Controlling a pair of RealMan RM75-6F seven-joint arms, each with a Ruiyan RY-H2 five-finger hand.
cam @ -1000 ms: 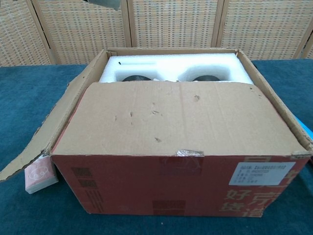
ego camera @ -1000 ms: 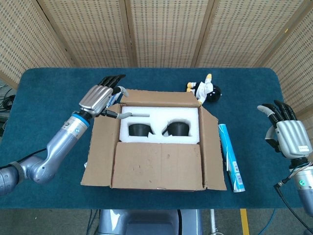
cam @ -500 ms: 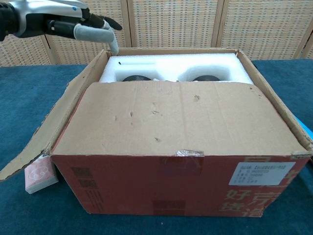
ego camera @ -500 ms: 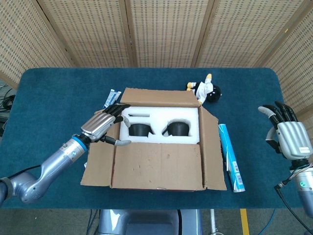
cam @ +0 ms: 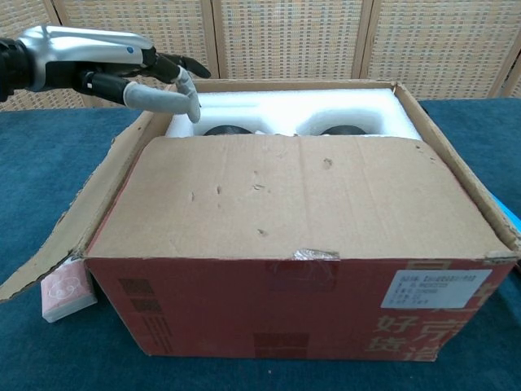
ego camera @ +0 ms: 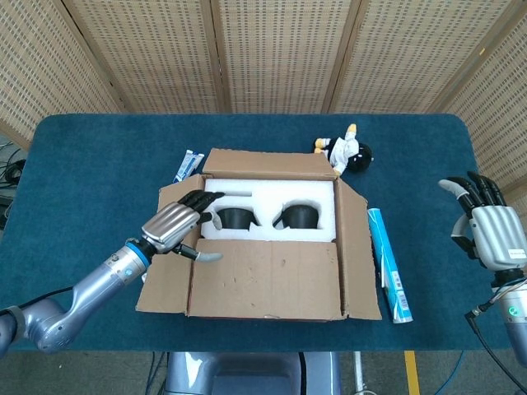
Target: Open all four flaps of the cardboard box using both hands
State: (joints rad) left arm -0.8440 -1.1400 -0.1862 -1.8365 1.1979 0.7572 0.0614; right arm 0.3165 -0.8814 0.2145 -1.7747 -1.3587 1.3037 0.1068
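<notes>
The cardboard box (ego camera: pixel 265 280) (cam: pixel 301 326) sits mid-table. Its near flap (cam: pixel 301 195) lies folded over the front half of the top. The left flap (ego camera: pixel 169 263) (cam: pixel 81 212) and the right flap (ego camera: pixel 356 255) (cam: pixel 464 175) lean outward, and the far flap (ego camera: pixel 268 163) leans back. White foam (ego camera: pixel 268 197) with two black round items shows inside. My left hand (ego camera: pixel 177 229) (cam: pixel 106 69) hovers over the box's left edge with fingers spread and thumb pointing right, holding nothing. My right hand (ego camera: pixel 486 226) is open, far to the right of the box.
A penguin toy (ego camera: pixel 346 152) lies behind the box's far right corner. A blue-and-white tube (ego camera: pixel 389 276) lies along the right side. Small packets lie at the far left corner (ego camera: pixel 188 164) and under the left flap (cam: pixel 65 289). Wicker screens stand behind the table.
My left hand has moved from the box's far left corner toward me along the left edge, now over the foam beside the near flap. The right hand has barely shifted. The flaps are unchanged.
</notes>
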